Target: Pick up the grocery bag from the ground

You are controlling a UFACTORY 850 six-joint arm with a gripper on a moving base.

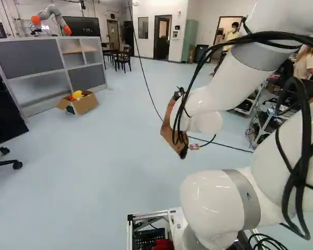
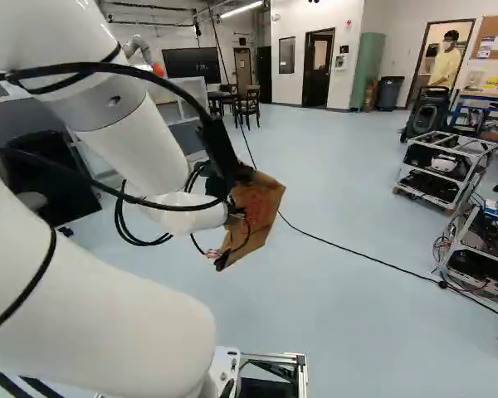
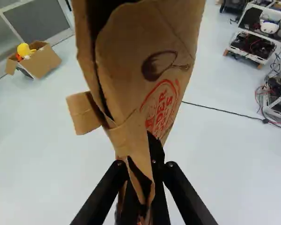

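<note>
The black gripper (image 2: 229, 176) is at the end of my arm in the right base view, partly hidden by the wrist and cables. A brown paper grocery bag (image 2: 259, 199) is held there, off the floor; in the left base view the bag (image 1: 169, 127) shows partly behind the wrist. The wrist view has the gripper (image 3: 141, 185) shut on the bag, its crumpled paper pinched between the two fingers. From there the bag (image 3: 131, 61) extends ahead of the fingers, with red and dark print on its side and a loose flap sticking out.
A cardboard box (image 1: 85, 104) with toys stands by the grey partition (image 1: 39, 60). Another robot (image 1: 52, 13) is behind it. Wheeled racks (image 2: 438, 178) stand at the right of the right base view. A black cable (image 2: 349, 257) crosses the floor.
</note>
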